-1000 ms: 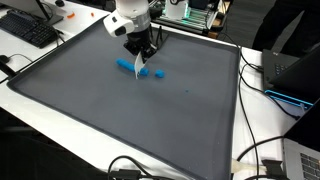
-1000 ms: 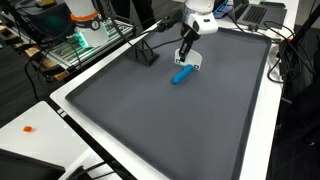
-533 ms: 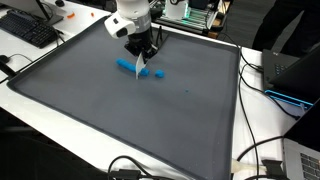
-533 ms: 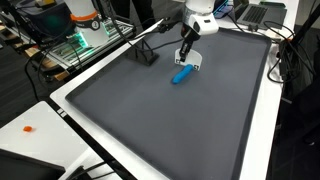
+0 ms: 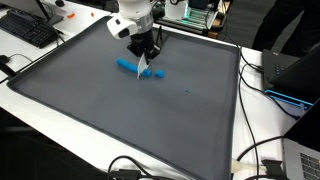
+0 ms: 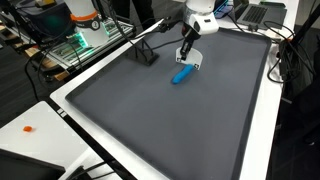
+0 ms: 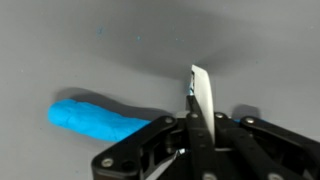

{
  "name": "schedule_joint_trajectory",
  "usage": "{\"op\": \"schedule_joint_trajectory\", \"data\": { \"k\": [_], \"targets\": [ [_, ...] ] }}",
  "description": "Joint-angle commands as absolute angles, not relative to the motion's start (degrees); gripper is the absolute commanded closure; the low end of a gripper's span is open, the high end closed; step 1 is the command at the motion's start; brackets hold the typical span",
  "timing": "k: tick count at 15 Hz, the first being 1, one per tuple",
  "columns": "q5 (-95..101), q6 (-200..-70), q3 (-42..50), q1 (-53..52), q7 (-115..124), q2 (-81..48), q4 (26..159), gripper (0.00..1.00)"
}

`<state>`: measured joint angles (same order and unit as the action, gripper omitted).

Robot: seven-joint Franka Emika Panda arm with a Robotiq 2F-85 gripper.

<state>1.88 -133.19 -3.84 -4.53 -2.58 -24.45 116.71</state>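
A long blue object (image 5: 126, 66) lies on the dark grey mat (image 5: 110, 110) near its far side; it also shows in the other exterior view (image 6: 182, 75) and at the left of the wrist view (image 7: 95, 117). My gripper (image 5: 145, 57) hangs just above it, pointing down, and is shut on a thin white flat piece (image 7: 201, 92) that sticks out between the fingers. In the exterior views the white piece (image 6: 197, 66) reaches down to the mat beside the blue object. In the wrist view my gripper (image 7: 200, 118) hides the blue object's right part.
The mat is bordered by a white table rim (image 5: 245, 110). A keyboard (image 5: 28, 30) lies at the far left and cables (image 5: 262, 150) run along the right. A metal rack with equipment (image 6: 70, 45) stands beside the table, and a laptop (image 6: 262, 12) sits at a corner.
The gripper with the white piece has shifted very slightly to the right over the blue object. The blue object lies where it was.
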Motion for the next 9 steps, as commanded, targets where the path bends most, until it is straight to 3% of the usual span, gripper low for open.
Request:
{"op": "schedule_joint_trajectory", "data": {
  "k": [1,9],
  "targets": [
    [0.43,-133.37,-4.66,-4.29,-3.19,-25.09,117.09,0.99],
    [2.64,-132.87,-3.72,-4.94,-2.3,-23.34,117.25,0.99]
  ]
}}
